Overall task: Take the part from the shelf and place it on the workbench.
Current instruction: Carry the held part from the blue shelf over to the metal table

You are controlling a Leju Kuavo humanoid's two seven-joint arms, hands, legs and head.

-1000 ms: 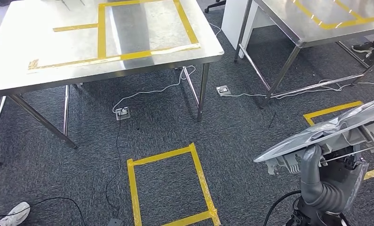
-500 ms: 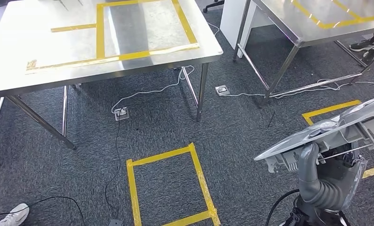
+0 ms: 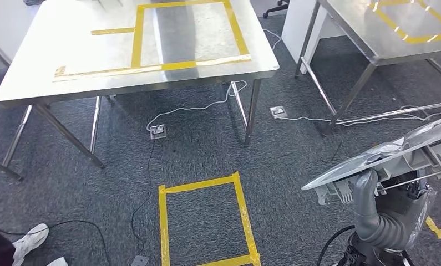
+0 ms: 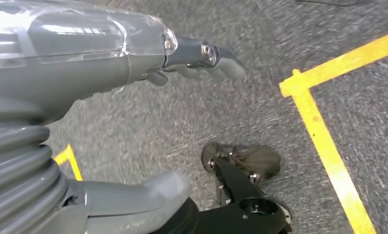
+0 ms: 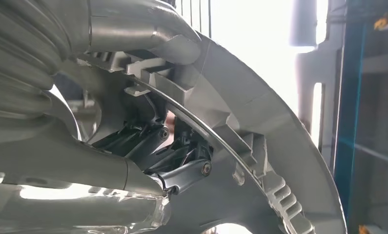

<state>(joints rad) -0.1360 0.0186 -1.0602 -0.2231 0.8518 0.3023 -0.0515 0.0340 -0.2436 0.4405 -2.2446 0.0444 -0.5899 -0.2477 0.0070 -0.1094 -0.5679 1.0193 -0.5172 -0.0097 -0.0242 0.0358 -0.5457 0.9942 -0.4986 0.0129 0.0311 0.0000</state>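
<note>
Head view: right hand [image 3: 373,191] grips the part [image 3: 384,158] from beneath, well short of the counter [image 3: 35,72] | Left wrist: left hand [image 4: 133,73] fingers [image 4: 221,68] apart, holding nothing, over carpet | Right wrist: fingers [image 5: 182,170] clamped on the part [image 5: 260,146].

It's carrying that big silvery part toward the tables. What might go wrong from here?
The right robot hand holds the wide part alone, near one end, so it might tilt or slip. White cables and floor sockets lie under the workbench, a possible trip hazard while walking. A person's shoe sits near the path and might get bumped.
</note>
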